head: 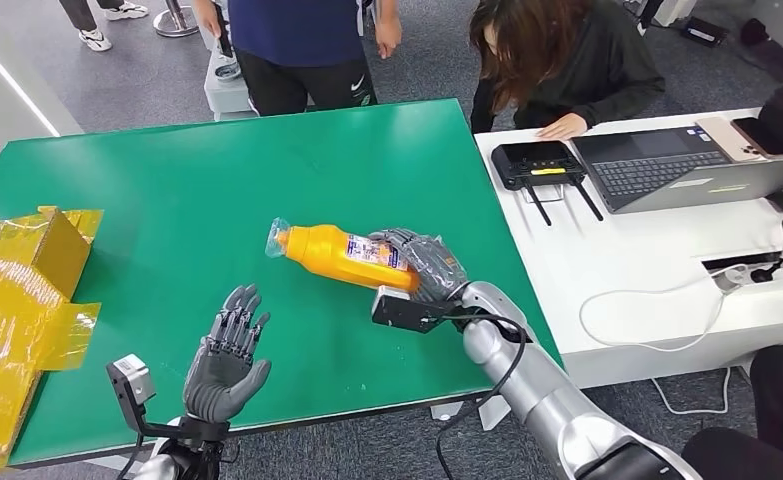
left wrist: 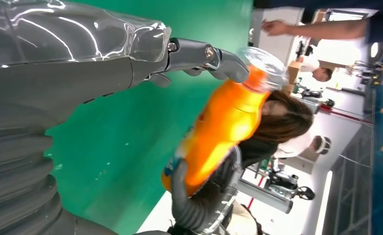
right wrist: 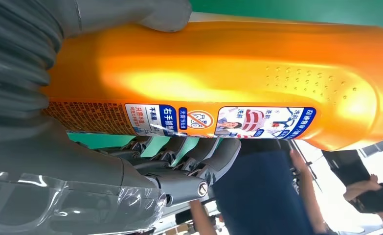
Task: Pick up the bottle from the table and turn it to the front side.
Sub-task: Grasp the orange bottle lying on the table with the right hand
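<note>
- Head view: my right hand (head: pixel 422 265) clamps the orange bottle's (head: pixel 342 255) base, holding it sideways above the table (head: pixel 217 190) for turning.
- Left hand (head: pixel 229 355), nearer me than the bottle, fingers spread, empty.

An orange bottle (right wrist: pixel 218 73) lies lengthwise in the grasp of the right robot hand (right wrist: pixel 81 137), its grey thumb (right wrist: pixel 145 14) pressed on one side and darker fingers (right wrist: pixel 199 161) curled along the other. A blue-and-white label strip (right wrist: pixel 218 121) with printed characters and small pictures runs along the bottle's side. Green table (right wrist: pixel 297 10) shows beyond it. A person in dark blue clothing (right wrist: pixel 262 196) stands nearby.
</note>
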